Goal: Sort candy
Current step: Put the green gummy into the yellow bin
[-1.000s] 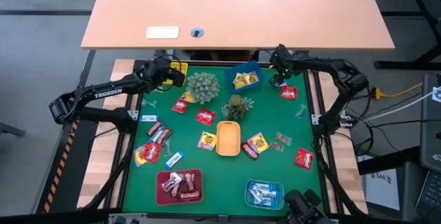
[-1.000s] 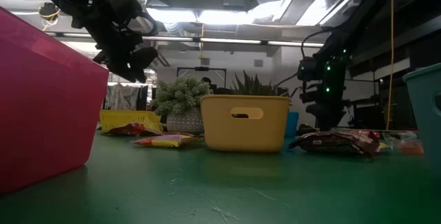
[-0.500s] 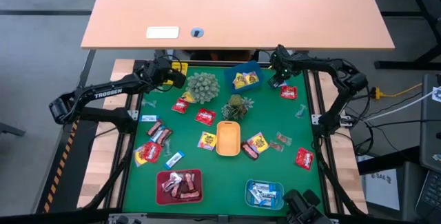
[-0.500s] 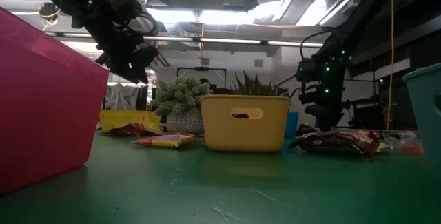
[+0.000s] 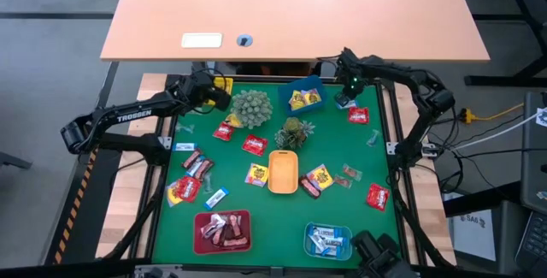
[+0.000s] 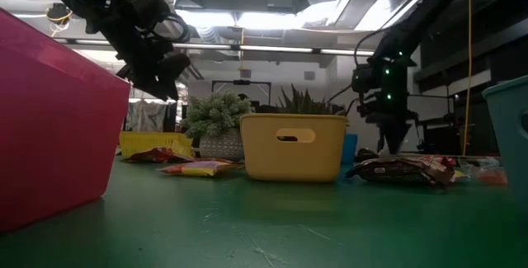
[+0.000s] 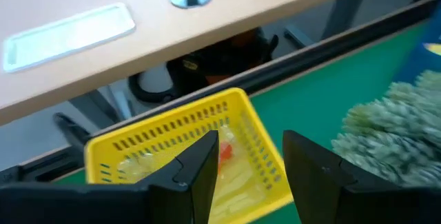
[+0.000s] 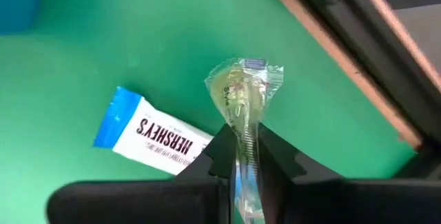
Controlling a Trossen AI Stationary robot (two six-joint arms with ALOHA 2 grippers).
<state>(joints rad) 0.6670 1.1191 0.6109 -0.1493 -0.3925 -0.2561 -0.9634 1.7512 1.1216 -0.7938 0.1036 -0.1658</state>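
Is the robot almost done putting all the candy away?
Not yet, about halfway. Some sweets already sit in the dark red tray, the light blue tray, the dark blue tray and the yellow slotted basket. The right gripper pinches a pale clear-wrapped candy above the mat. The left gripper hovers open over the basket. Many red, yellow and brown sweets remain loose on the green mat.

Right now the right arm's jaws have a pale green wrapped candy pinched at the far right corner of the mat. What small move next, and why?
Probably lift straight up a little. The right gripper is closed on the pale green wrapped candy, and a blue-white Hershey's bar lies on the green mat beside it; rising first should clear it before carrying the candy to a tray.
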